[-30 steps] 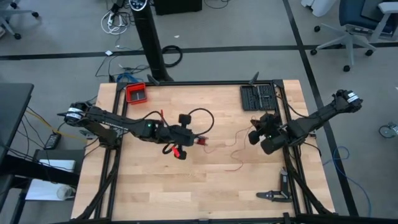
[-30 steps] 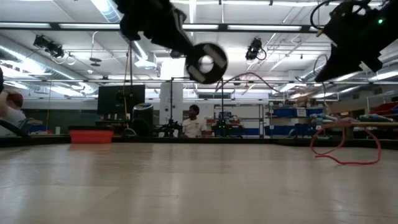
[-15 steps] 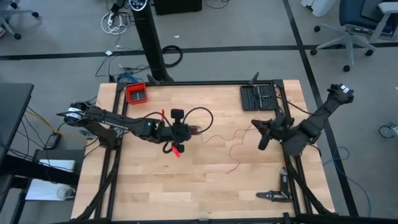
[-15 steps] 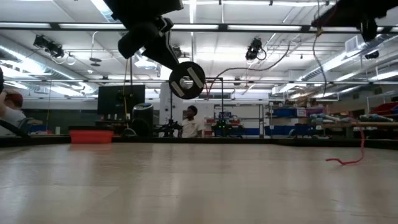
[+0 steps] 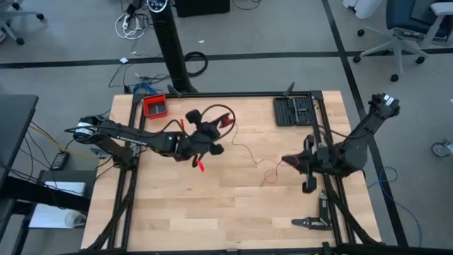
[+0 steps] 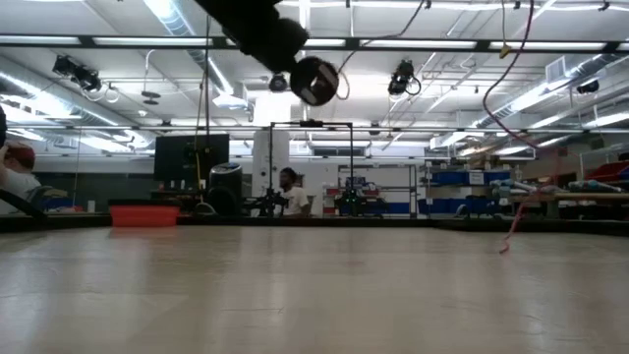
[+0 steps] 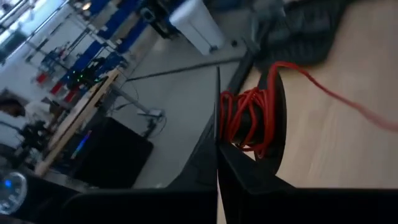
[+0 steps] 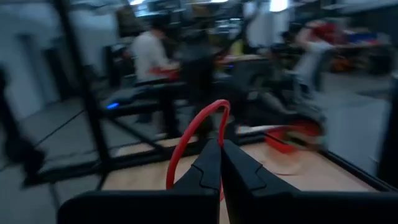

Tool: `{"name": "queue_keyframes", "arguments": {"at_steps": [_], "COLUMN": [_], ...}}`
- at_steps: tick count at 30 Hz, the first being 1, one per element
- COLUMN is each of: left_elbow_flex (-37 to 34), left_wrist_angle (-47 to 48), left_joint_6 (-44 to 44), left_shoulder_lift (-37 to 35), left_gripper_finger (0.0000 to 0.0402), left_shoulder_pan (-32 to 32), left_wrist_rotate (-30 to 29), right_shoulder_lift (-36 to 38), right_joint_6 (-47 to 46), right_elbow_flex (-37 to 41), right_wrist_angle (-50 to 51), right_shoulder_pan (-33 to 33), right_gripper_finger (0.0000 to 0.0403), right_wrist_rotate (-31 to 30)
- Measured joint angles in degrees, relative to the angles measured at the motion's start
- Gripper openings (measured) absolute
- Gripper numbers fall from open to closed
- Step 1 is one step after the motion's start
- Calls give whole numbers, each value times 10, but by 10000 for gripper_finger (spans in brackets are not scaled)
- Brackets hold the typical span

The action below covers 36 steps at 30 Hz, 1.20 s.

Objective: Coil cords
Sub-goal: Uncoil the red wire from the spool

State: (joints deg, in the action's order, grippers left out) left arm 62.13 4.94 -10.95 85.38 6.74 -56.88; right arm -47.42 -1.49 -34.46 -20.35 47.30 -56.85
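My table [image 5: 212, 219] fills the middle of the high view, pale wood inside a dark frame. My left arm reaches in from nine o'clock toward the table's centre, and my right arm folds in from three o'clock along the table's right edge. A black ridged tray [image 5: 294, 110] lies at about one o'clock near the far edge, and a small red tray [image 5: 155, 106] sits at about eleven o'clock at the far left corner. A black hand tool [image 5: 309, 222] rests at about five o'clock by the near right corner.

My left gripper [image 5: 225, 122] hovers just past centre toward twelve o'clock, its fingers pressed together on a black spool, which the cords [image 7: 252, 118] wrap as a tight red bundle in my left wrist view. From that bundle the thin red strand runs loosely across the wood toward three o'clock. My right gripper [image 5: 286, 160] sits at about three o'clock, fingers pinched on the other end of the cords, which arch up as a red loop in my right wrist view
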Motion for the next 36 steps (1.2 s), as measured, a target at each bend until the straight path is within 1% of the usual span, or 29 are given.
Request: {"name": "queue_keyframes", "arguments": {"at_steps": [4,8,11,13,15,21,24,27,30,34,36], "left_elbow_flex": [0,0,0,0,0,0,0,0,-1,-1,-1], "left_wrist_angle": [-47,-62,-71,-76,-84,-126,-152,-179,-195,-216,-220], "left_joint_6": [31,41,55,60,62,67,65,53,52,35,30], "left_shoulder_lift": [0,0,0,0,0,0,0,0,0,0,0], "left_gripper_finger": [3,3,3,3,3,3,3,3,3,3,3], "left_shoulder_pan": [0,0,0,0,0,1,5,11,17,24,26], "left_wrist_rotate": [-18,-20,-35,-46,-56,-60,-57,-34,-10,9,18], "right_shoulder_lift": [-25,-51,-71,-87,-101,-141,-163,-175,-181,-180,-178], "right_joint_6": [36,42,39,23,1,-98,-141,-175,-219,-268,-283], "right_elbow_flex": [0,0,0,0,0,0,0,0,0,0,0], "right_wrist_angle": [-6,-6,-6,-6,-5,63,109,157,215,275,288], "right_shoulder_pan": [-11,-31,-51,-67,-86,-149,-184,-211,-233,-249,-254], "right_gripper_finger": [2,2,2,2,2,4,12,23,37,59,71], "right_wrist_rotate": [117,236,320,365,390,390,375,329,301,293,290]}}
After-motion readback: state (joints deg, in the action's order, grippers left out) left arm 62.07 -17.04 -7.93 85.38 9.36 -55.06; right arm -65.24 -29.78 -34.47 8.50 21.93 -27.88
